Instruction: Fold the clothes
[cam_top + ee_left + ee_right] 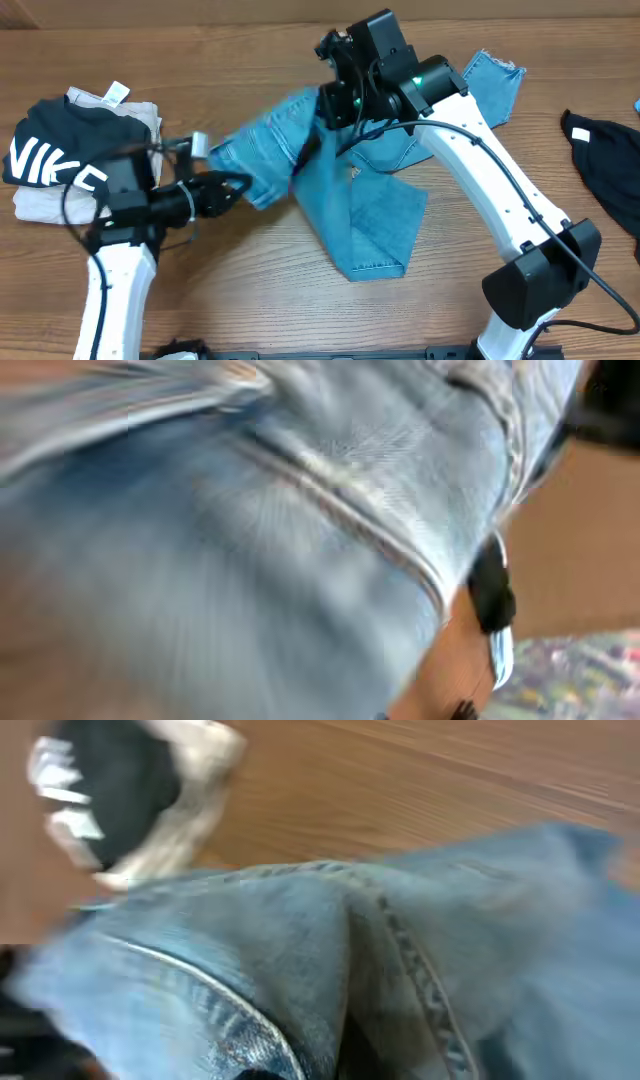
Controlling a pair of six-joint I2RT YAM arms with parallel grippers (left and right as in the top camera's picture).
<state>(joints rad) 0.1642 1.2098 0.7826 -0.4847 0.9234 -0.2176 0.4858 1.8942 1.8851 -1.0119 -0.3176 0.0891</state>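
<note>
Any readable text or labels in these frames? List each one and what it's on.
"NIKE": large white letters on the black top; the first letter is partly lost in a fold.
The white tag behind that top: too small to read.
On the jeans: no text seen; both wrist views are too blurred.

1. The light-blue jeans (370, 215) hang bunched from the right gripper (335, 108). Their blurred upper edge meets the left gripper (243, 186).
2. The black NIKE top (50, 140) lies crumpled on a beige garment (35, 205), behind the left gripper.
3. A black garment (600, 145) lies well apart from the right gripper.
</note>
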